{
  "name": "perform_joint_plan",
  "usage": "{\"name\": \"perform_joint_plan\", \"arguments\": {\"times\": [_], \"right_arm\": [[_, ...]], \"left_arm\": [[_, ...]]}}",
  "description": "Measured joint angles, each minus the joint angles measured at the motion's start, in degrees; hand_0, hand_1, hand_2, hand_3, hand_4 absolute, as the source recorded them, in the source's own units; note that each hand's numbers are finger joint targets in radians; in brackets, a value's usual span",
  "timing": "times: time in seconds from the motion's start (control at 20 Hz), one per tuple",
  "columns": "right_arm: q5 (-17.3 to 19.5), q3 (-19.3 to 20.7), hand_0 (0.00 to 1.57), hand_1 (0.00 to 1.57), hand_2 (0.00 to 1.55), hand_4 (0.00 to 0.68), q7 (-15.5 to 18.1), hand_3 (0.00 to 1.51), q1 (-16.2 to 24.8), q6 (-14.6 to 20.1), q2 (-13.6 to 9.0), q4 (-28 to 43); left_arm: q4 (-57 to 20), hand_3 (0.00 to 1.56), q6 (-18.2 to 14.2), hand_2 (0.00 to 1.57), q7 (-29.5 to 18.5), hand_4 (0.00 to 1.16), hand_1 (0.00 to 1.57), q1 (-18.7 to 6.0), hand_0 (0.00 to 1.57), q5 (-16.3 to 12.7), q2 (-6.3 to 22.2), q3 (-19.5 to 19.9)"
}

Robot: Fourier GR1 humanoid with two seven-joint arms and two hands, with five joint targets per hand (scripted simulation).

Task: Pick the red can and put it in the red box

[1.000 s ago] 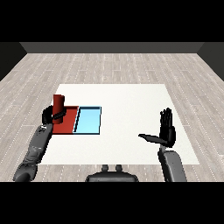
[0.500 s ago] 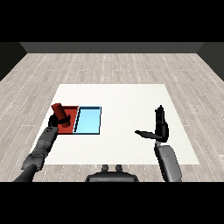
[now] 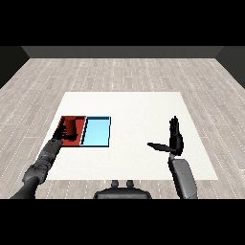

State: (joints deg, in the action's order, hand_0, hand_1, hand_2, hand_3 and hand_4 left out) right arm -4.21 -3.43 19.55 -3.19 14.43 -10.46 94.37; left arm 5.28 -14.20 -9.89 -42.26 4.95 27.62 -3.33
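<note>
Your left hand (image 3: 61,135) reaches into the shallow red tray (image 3: 76,119), fingers curled round the red cylindrical can (image 3: 72,128) for release there; right hand (image 3: 175,141) idles, fingers straight, thumb spread.

Even, soft light falls from above on the white table (image 3: 134,110); shadows are faint, no glare; the far background is dark.

White counter (image 3: 139,107) on light grey wood-plank floor (image 3: 119,74); dark wall (image 3: 122,51) at back; even light.
</note>
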Motion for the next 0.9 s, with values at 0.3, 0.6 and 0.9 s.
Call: {"name": "perform_joint_plan", "arguments": {"times": [0.3,0.6,0.9], "right_arm": [[-1.36,0.84,0.0,0.0,0.0,0.0,1.38,0.0,0.74,-2.24,-0.09,-0.03],[-2.99,0.97,0.0,0.0,0.0,0.0,1.98,0.0,1.43,-3.24,0.69,0.98],[-5.52,-1.19,0.0,0.0,0.0,0.0,2.31,0.0,1.78,-7.0,1.52,1.75]], "left_arm": [[-0.57,0.0,-1.65,0.0,0.17,0.0,0.0,-1.17,0.0,-1.15,1.41,2.15],[8.43,0.0,-2.78,0.0,-14.85,0.0,0.0,-0.16,0.0,-10.95,0.73,11.96],[20.66,0.0,6.19,0.0,-27.75,0.0,0.0,-0.88,0.0,-19.22,-7.28,17.14]]}}
